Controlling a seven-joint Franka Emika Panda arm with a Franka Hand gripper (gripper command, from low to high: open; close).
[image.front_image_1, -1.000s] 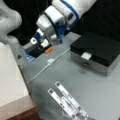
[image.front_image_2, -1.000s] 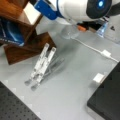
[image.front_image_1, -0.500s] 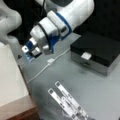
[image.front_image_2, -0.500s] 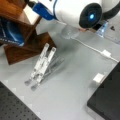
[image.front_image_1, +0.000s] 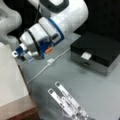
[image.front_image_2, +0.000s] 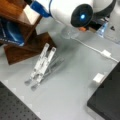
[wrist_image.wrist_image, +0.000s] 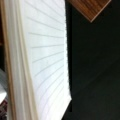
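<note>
My gripper (image.front_image_1: 23, 54), with blue fingertips, hangs at a front view's left, just beside the edge of a pale block with a wooden base (image.front_image_1: 10, 85). In a front view the gripper (image.front_image_2: 37, 6) is at the top left, right against a white book (image.front_image_2: 31, 15) on the wooden shelf (image.front_image_2: 22, 47). The wrist view is filled by the book's white page edges (wrist_image.wrist_image: 42, 57) close up. A wooden corner (wrist_image.wrist_image: 90, 8) shows above, with darkness to the right. My fingers are out of sight in the wrist view.
A clear folding stand (image.front_image_1: 67, 102) (image.front_image_2: 42, 65) lies on the grey table. A black box (image.front_image_1: 97, 50) (image.front_image_2: 107, 100) sits to the right. A white cable (image.front_image_1: 50, 61) (image.front_image_2: 106, 53) runs across the table. A blue book (image.front_image_2: 10, 32) sits in the shelf.
The arm has moved left and slightly down toward the shelf, bringing the gripper closer to the book. The stand, cable and box have not moved.
</note>
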